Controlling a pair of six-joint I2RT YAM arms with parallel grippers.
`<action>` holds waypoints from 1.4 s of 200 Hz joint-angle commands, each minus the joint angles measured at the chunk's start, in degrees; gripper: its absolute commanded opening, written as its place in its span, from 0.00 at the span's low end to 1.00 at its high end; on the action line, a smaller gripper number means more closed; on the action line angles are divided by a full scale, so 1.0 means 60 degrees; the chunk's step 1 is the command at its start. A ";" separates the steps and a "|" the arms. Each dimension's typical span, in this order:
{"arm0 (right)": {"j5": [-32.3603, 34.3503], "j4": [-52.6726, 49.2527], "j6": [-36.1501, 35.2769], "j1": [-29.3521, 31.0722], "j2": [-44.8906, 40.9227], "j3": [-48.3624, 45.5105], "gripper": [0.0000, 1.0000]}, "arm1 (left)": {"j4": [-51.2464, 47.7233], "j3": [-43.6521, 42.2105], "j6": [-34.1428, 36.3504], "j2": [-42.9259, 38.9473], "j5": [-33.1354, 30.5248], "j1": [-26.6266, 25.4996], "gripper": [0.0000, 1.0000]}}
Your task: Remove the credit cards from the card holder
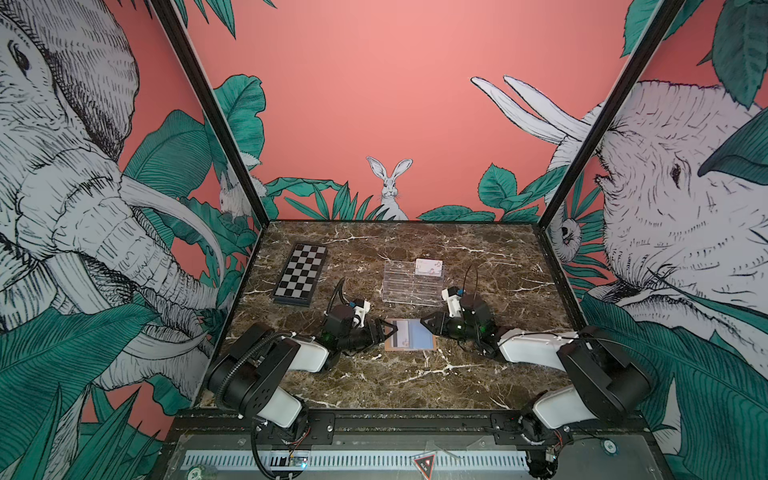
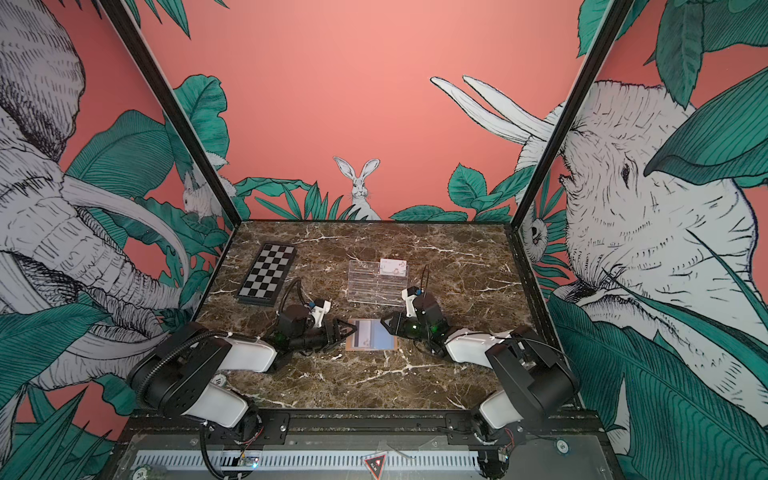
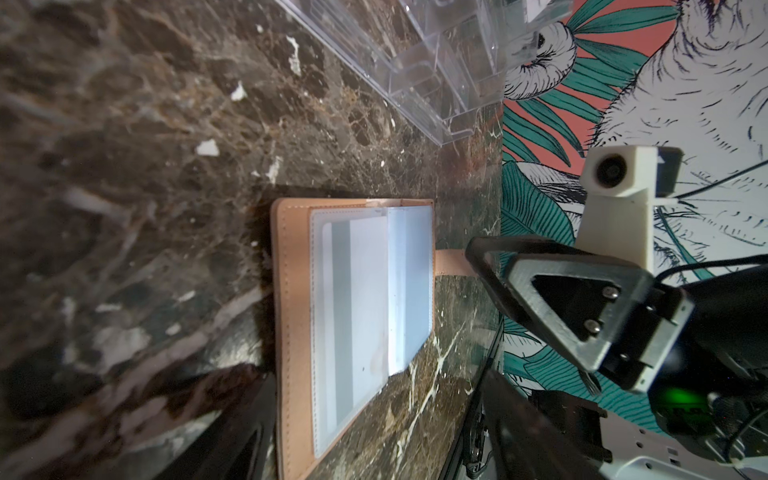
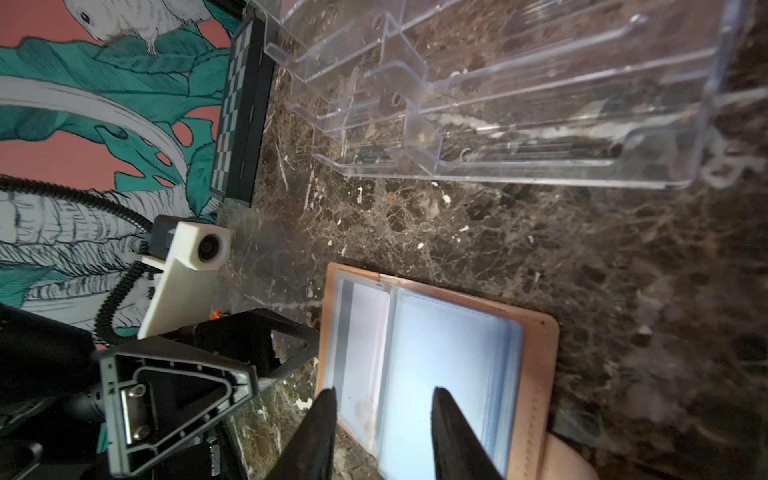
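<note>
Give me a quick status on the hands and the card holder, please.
Left hand open at holder's left edge. Right hand open over holder. Holder lies open, cards inside. Nothing in the way.

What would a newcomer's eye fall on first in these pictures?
The open card holder lies in the middle, pale credit cards in its sleeves, with the left gripper and right gripper at either side. Behind it stands a clear acrylic rack holding one card; a chequered board lies at back left.

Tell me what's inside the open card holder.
The card holder lies open. One clear sleeve shows a whitish card with a grey stripe. The stacked pale blue sleeves overlap, so their contents cannot be told.
</note>
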 commanded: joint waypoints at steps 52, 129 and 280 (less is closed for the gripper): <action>0.0462 0.0386 -0.0070 0.0060 0.0902 0.0082 0.25 | 0.0332 0.0045 -0.0225 0.0093 0.0487 0.0009 0.76; 0.0573 0.0531 0.0004 0.0062 0.1040 -0.0318 0.24 | 0.1734 0.0135 -0.0767 0.0442 0.0811 -0.0178 0.74; 0.0461 0.0599 -0.0026 0.0061 0.1377 -0.0395 0.23 | 0.2283 0.0120 -0.0783 0.0968 0.0525 -0.0444 0.32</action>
